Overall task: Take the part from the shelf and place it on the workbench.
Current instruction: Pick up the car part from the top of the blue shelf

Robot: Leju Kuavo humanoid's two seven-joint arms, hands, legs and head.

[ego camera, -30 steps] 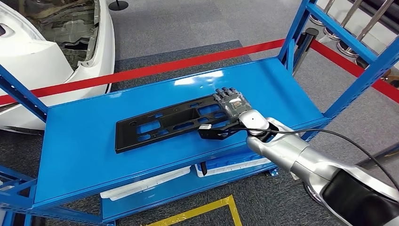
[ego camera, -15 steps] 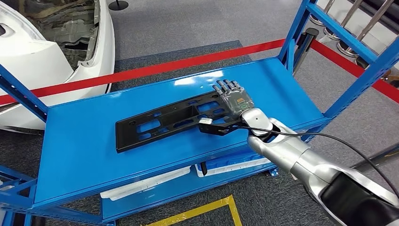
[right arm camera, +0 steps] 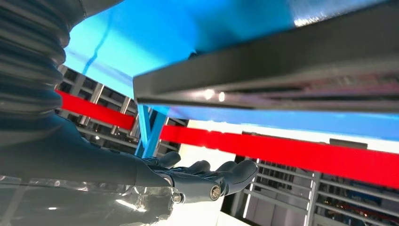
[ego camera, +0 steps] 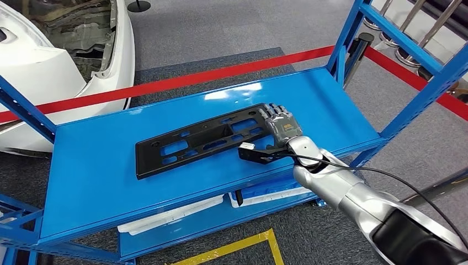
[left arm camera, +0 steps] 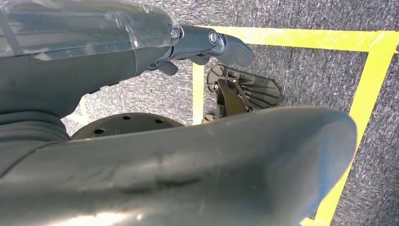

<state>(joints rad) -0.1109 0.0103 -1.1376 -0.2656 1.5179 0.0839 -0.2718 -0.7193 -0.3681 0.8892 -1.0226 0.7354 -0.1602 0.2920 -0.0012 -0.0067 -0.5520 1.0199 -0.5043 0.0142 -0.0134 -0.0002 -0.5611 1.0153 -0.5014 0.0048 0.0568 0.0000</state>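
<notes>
right hand (ego camera: 282,128) reaches over the shelf (ego camera: 99,165), palm down, fingers (ego camera: 274,112) spread flat on the black part's (ego camera: 193,141) end, not clamped.

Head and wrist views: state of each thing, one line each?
black part: flat on the shelf's top deck, not lifted.
right hand: at the part's right end, fingers over its edge; a closed grip cannot be confirmed.
left hand: hangs over the floor, holds nothing, fingers open.
shelf: upright, blue; top deck bears the part.
red barrier tape: stretched taut behind the shelf.
</notes>
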